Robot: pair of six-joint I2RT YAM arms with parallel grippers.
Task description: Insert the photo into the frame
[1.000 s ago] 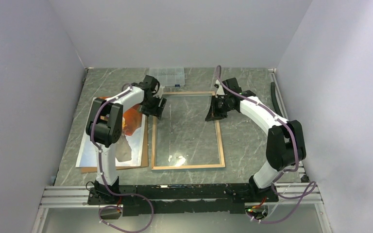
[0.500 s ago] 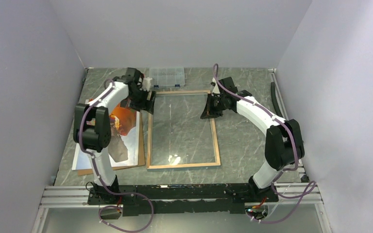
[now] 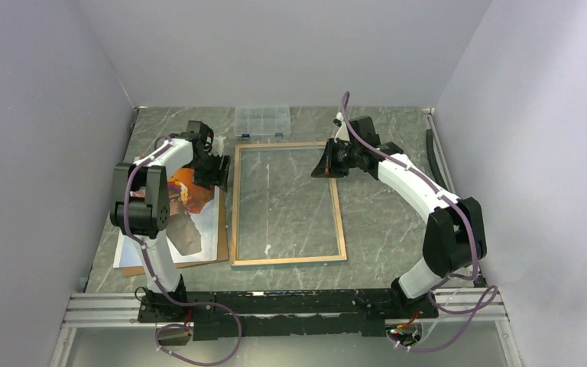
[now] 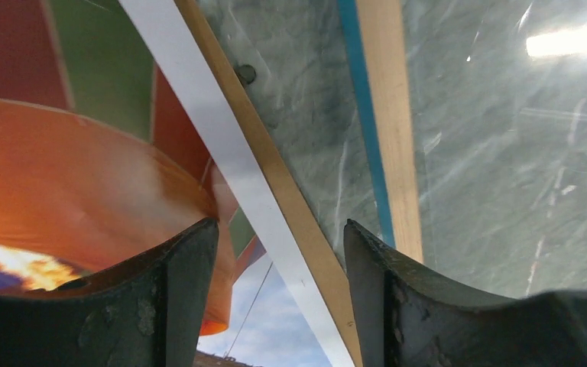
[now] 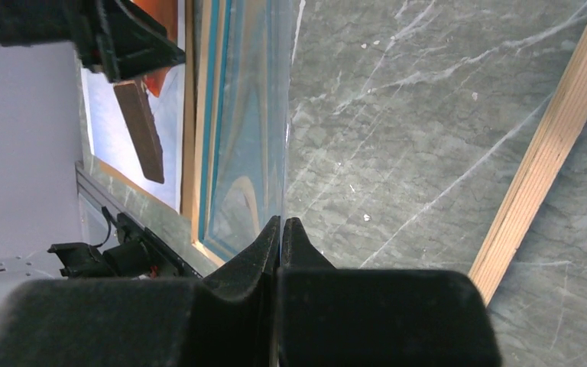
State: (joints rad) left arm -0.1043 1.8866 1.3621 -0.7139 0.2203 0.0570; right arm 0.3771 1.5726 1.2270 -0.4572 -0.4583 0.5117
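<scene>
Overhead, the frame [image 3: 287, 261] lies at the middle of the table [image 3: 382, 229], wood-coloured back up, its long sides running from the near edge toward the far edge. The photo [image 3: 209, 223] lies picture-up toward the left edge on a brown backing board [image 4: 275, 172], just beside the frame's left rim. The left gripper [image 4: 280, 227] hangs over that seam, fingers spread, nothing between them. The right gripper [image 5: 281, 223] is pinched tight on the thin edge of a clear sheet, above the frame near its far right corner.

My top camera looks down from behind the arms; wrist cameras sit close behind left pincer [image 4: 277, 229] and right pincer [image 5: 281, 223], both seeing the frame [image 4: 390, 115] rail ahead
</scene>
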